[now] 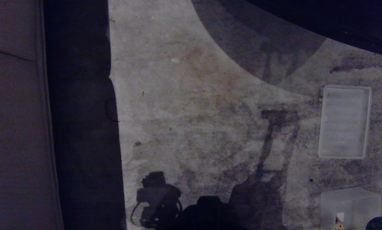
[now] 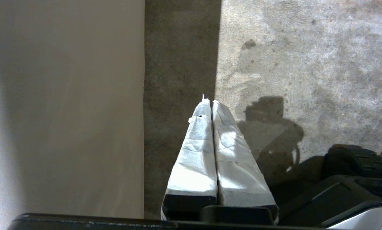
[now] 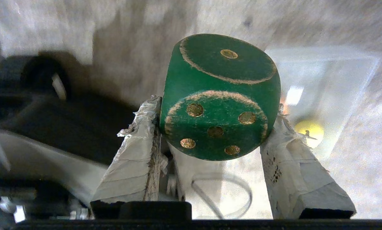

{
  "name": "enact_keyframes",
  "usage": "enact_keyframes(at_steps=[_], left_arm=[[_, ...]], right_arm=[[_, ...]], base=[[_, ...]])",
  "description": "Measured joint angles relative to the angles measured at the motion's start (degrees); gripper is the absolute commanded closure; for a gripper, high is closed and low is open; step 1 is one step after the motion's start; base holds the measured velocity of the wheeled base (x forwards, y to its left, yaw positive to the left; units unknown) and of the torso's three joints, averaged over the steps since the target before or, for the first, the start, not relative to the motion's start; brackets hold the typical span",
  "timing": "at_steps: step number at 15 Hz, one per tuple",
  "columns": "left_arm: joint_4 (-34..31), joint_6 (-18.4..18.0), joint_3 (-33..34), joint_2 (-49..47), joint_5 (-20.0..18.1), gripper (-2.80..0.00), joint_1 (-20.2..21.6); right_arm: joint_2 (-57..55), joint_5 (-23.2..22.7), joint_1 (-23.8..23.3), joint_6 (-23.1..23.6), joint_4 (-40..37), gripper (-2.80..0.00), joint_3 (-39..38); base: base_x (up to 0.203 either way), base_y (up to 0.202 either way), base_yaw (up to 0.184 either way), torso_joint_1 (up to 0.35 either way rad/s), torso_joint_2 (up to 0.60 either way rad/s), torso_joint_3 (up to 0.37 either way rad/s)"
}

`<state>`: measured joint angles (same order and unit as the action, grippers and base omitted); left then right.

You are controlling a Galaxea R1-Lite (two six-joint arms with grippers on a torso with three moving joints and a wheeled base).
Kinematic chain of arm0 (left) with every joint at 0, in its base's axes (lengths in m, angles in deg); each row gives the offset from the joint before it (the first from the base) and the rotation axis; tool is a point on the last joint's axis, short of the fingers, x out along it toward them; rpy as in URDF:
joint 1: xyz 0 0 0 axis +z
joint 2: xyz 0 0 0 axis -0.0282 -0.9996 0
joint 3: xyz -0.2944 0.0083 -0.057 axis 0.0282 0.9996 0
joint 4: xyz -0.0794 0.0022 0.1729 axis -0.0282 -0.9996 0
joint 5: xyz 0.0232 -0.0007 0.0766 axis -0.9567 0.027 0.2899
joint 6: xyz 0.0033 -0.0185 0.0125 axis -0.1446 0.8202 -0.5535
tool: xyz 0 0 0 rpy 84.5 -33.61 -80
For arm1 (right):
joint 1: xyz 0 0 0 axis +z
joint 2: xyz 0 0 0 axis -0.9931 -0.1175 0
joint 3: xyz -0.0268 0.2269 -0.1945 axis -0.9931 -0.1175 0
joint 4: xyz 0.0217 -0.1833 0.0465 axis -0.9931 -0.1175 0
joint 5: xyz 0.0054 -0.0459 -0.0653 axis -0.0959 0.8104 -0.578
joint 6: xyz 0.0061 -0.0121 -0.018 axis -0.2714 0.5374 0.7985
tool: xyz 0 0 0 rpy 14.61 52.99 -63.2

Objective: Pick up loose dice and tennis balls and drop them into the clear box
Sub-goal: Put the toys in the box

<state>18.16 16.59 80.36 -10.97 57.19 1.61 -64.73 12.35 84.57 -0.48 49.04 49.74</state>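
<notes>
R pincer (image 3: 214,127): closed on dark green die (image 3: 221,95), gripped betw. both padded fingers (image 3: 139,153), five-pip face toward the wrist cam. Clear box (image 3: 334,86) seen just beyond die, on carpet (image 3: 363,166); yellow-green ball (image 3: 309,131) blurred inside it. L pincer (image 2: 211,105): fingers pressed together, nothing held, carpet beneath.

Die (image 3: 221,99) betw. right claw (image 3: 210,127) fingers, beside clear box (image 1: 350,204); lid (image 1: 344,123) beyond box.
</notes>
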Motion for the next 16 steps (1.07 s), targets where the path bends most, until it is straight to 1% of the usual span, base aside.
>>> enact_keyframes(at_steps=[2, 6, 7, 8, 10, 16], left_arm=[[0.00, 0.02, -0.02, 0.00, 0.01, 0.00, 0.00], [0.00, 0.00, -0.02, 0.00, 0.00, 0.00, 0.00], [0.00, 0.00, -0.02, 0.00, 0.00, 0.00, 0.00], [0.00, 0.00, -0.02, 0.00, 0.01, 0.00, 0.00], [0.00, 0.00, -0.02, 0.00, 0.00, 0.00, 0.00], [0.00, -0.02, 0.00, 0.00, -0.02, 0.00, 0.00]], right_arm=[[5.92, -1.27, -1.95, 1.19, -2.31, 0.00, -0.05], [17.83, -1.56, -1.15, 1.91, -2.69, 0.00, -0.10], [19.96, -1.59, -0.95, 1.34, -2.45, 0.00, -0.10], [21.47, -1.59, -0.80, 0.71, -2.27, 0.00, -0.10], [23.13, -1.56, -0.69, 1.35, -2.10, 0.00, -0.10], [24.39, -1.58, -0.64, 1.38, -2.12, 0.00, -0.10]], base=[[0.000, 0.000, 0.000, 0.000, 0.00, 0.000], [0.000, 0.000, 0.000, 0.000, 0.00, 0.000], [0.000, 0.000, 0.000, 0.000, 0.00, 0.000], [0.000, 0.000, 0.000, 0.000, 0.00, 0.000], [0.000, 0.000, 0.000, 0.000, 0.00, 0.000], [0.000, 0.000, 0.000, 0.000, 0.00, 0.000]])
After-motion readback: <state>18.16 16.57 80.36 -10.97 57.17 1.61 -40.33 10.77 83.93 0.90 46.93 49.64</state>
